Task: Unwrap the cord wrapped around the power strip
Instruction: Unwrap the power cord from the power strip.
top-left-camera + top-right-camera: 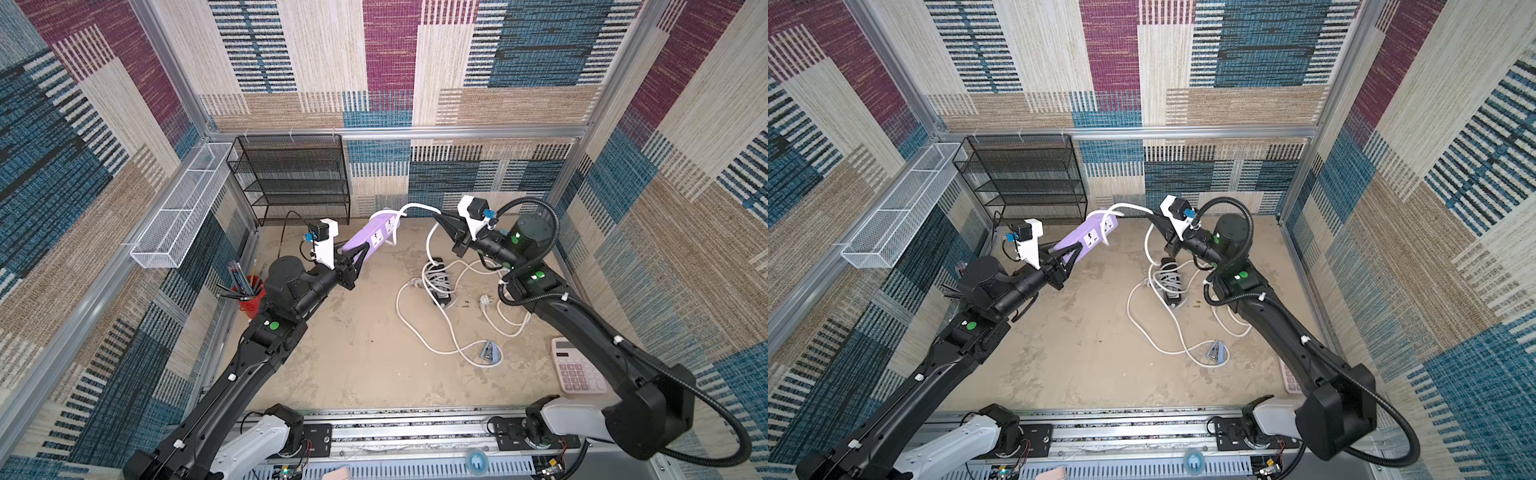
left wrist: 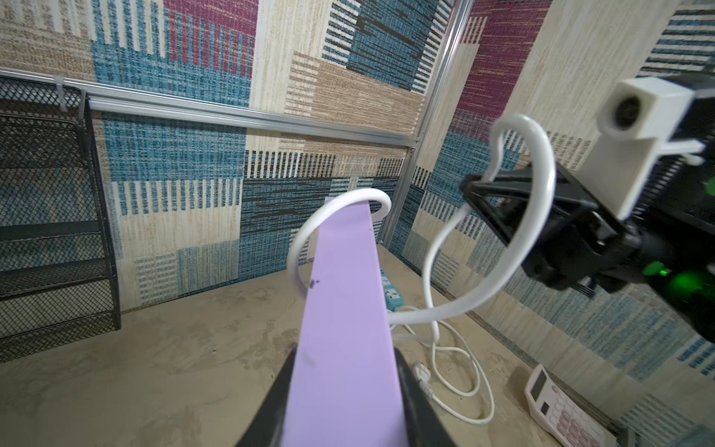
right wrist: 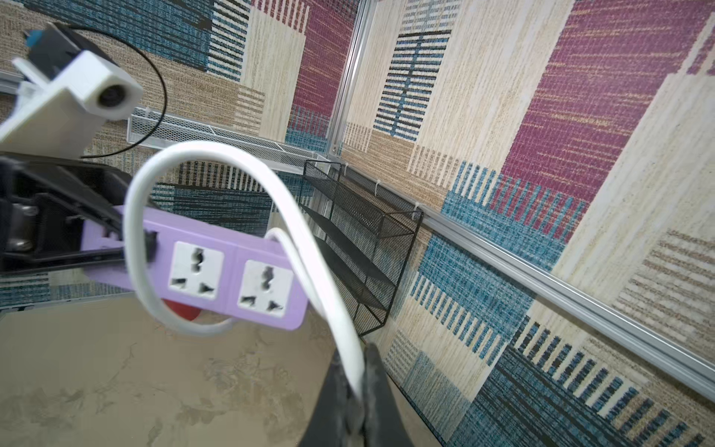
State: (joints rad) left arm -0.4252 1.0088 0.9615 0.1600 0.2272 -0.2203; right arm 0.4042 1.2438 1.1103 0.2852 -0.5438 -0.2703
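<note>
Purple power strip held aloft, its white cord pinched just beside it.

The left gripper [image 1: 362, 250] is clamped on the near end of the purple power strip [image 1: 376, 232], which it holds tilted upward above the table [image 1: 353, 353], near the black mesh rack [image 1: 295, 178]. The right gripper [image 1: 436, 215] has its jaws closed on the white cord [image 1: 417, 206] just beside the strip's far end. 1 loop circles the strip by its 2 visible sockets; the rest hangs to the table in loose curves near a pink calculator [image 1: 575, 370].
</note>
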